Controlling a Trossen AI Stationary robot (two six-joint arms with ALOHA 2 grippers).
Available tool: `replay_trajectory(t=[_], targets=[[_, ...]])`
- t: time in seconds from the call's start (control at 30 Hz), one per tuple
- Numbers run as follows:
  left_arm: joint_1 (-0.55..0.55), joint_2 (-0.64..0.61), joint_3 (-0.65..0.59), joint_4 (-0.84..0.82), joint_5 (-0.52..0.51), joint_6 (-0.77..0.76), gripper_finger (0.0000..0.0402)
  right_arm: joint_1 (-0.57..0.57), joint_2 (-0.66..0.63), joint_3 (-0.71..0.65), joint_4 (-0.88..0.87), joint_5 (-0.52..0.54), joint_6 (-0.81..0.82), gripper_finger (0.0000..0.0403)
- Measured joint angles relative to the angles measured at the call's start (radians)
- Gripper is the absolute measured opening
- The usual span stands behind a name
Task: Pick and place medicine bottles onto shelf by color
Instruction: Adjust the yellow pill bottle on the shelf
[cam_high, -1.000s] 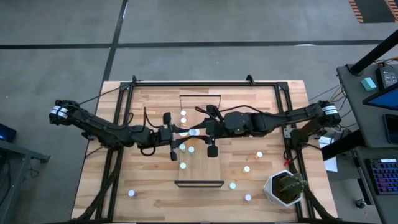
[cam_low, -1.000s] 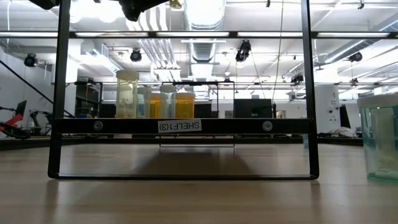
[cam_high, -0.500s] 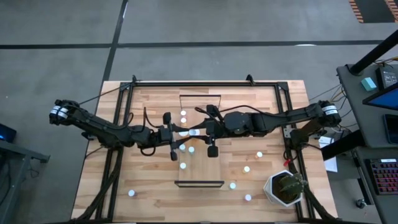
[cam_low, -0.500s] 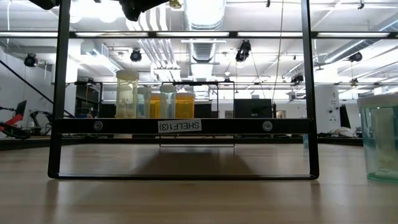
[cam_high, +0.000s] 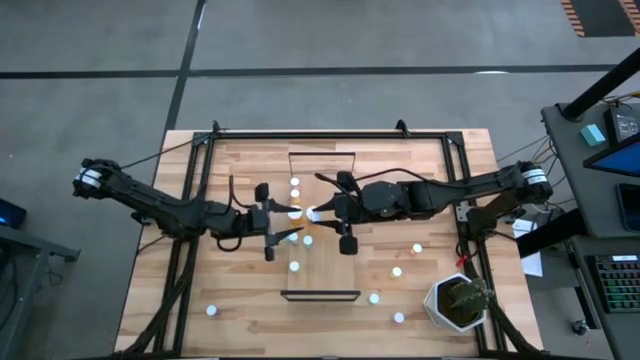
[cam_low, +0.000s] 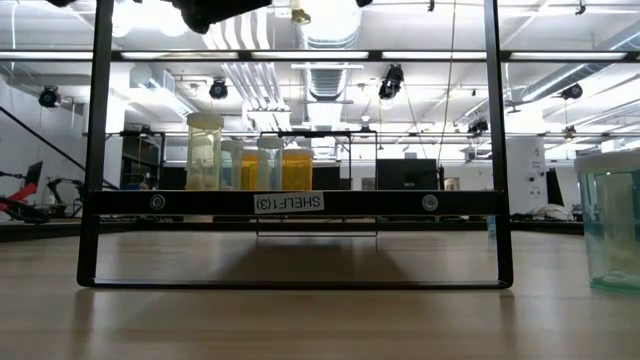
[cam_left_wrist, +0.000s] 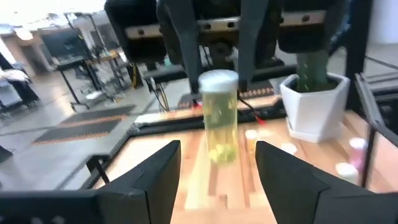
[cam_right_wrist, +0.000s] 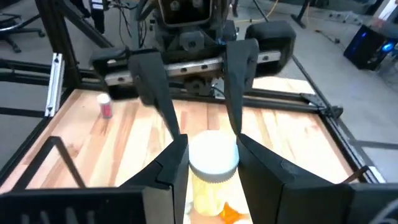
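Right claw (cam_right_wrist: 208, 165) is pinching the yellow-green bottle (cam_left_wrist: 219, 118) upright above the shelf (cam_high: 322, 262); left claw (cam_left_wrist: 217, 163), jaws spread, is facing it from just beside, clear of the bottle.

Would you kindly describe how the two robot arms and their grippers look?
Both arms are dark, jointed, with thin black cables alongside and white-banded shoulder ends. The left gripper and right gripper each carry two flat, dark, tapering fingers on a crossbar.

Counted from above — twelve white-capped medicine bottles (cam_high: 294, 267), one wooden shelf (cam_high: 346, 275), one potted plant (cam_high: 459, 303), two arms — all over one bench (cam_high: 430, 160).
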Motion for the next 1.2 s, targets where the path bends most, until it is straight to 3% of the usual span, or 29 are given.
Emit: replay_trajectory(t=[0.2,0.5,0.63,0.9,1.2], targets=[[-0.073,-0.079,0.0,-0.117,0.006,-0.011,0.0191,0.041,-0.005,-0.104,0.063,-0.003,0.098,0.0108],[-0.133,-0.094,-0.001,-0.267,0.046,-0.077,0.0191,0.043,-0.003,-0.336,0.365,-0.036,0.258,0.0108],[-0.133,-0.094,-0.001,-0.328,0.048,-0.16,0.0191,0.045,-0.003,-0.422,0.466,-0.113,0.268,0.0108],[-0.134,-0.093,-0.012,-0.35,0.118,-0.194,0.0191,0.047,-0.002,-0.608,0.715,-0.133,0.277,0.0108],[-0.134,-0.078,-0.014,-0.349,0.142,-0.207,0.0191,0.041,0.02,-0.634,0.776,-0.132,0.349,0.0108]])
